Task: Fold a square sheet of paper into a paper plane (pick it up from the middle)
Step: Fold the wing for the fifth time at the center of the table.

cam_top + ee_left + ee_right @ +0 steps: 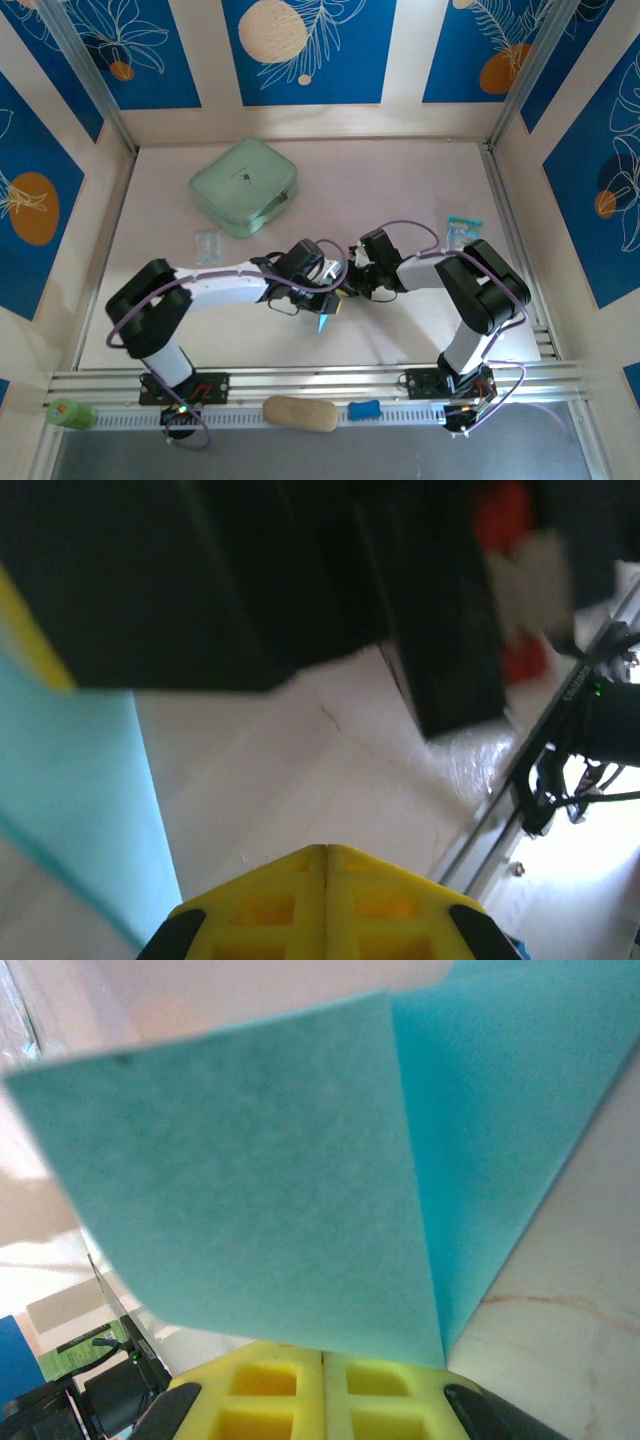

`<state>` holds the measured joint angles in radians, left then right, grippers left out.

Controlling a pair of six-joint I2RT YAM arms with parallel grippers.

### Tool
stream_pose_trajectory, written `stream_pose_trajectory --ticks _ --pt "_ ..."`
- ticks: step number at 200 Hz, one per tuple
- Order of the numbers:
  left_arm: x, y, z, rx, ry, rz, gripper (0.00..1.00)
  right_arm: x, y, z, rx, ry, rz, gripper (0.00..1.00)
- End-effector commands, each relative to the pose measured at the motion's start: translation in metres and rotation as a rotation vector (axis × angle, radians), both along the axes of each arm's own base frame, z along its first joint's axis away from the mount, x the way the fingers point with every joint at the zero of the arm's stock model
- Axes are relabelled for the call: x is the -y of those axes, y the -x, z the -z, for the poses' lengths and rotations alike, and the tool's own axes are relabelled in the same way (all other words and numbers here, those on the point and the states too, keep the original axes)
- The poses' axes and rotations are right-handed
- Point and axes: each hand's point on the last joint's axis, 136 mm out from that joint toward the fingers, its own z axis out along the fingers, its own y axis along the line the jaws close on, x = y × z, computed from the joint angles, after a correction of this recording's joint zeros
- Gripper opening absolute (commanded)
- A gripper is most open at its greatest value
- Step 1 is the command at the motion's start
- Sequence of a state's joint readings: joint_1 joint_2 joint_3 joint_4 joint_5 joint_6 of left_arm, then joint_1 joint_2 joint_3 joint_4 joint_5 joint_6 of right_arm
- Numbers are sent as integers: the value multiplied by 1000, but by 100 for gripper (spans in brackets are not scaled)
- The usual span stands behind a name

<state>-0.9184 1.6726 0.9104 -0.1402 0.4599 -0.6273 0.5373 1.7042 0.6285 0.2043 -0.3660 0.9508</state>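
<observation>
Where the arms meet: over the middle of the table (400, 190), probably so the paper can be worked on the table between them.
Mint-green case (245, 187): set at the far left, well apart from the work; its small dark mark cannot be read.
Right gripper (322, 1370): clenched on the lower edge of the square sheet of paper (250, 1180), holding it upright, likely to steady a fold.
Left gripper (325, 880): clamped together with nothing seen between its pads; cyan paper shows at the left of its wrist view.
Square sheet of paper: doubled along a crease and held at the table top, with a pointed corner showing in the top view.
Printed packet (207, 245): near the case, with a second packet (463, 231) at the right; the lettering on both is too small to read.
</observation>
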Motion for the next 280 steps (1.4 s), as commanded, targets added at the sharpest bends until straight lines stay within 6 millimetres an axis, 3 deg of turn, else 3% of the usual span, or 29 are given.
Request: stream_pose_trajectory --ticks 1,26,53,88,114,142,182,216,260,280 --pt "-2 3 21 -71 -53 -7 3 29 22 41 -113 175 59 5" --pt "-25 19 48 -128 -137 -18 2 31 22 41 -111 174 64 5" --pt "-44 42 61 -196 -143 -20 3 32 21 41 -111 173 68 5" --pt "-57 64 63 -257 -128 -18 4 34 22 43 -114 177 72 5" --pt "-58 67 54 -247 -103 -10 4 34 21 42 -114 175 74 6" --pt "-53 51 28 -131 -60 -29 3 33 21 42 -113 172 74 6" --pt "-37 10 -3 -28 46 -108 3 32 20 39 -108 167 74 6" --pt "-24 -18 4 -44 62 -165 6 32 20 39 -107 165 73 6" --pt "-5 -38 12 -50 80 -178 10 32 20 38 -107 160 73 6" --pt "-11 -41 24 -48 12 -191 10 32 20 37 -106 158 73 6"
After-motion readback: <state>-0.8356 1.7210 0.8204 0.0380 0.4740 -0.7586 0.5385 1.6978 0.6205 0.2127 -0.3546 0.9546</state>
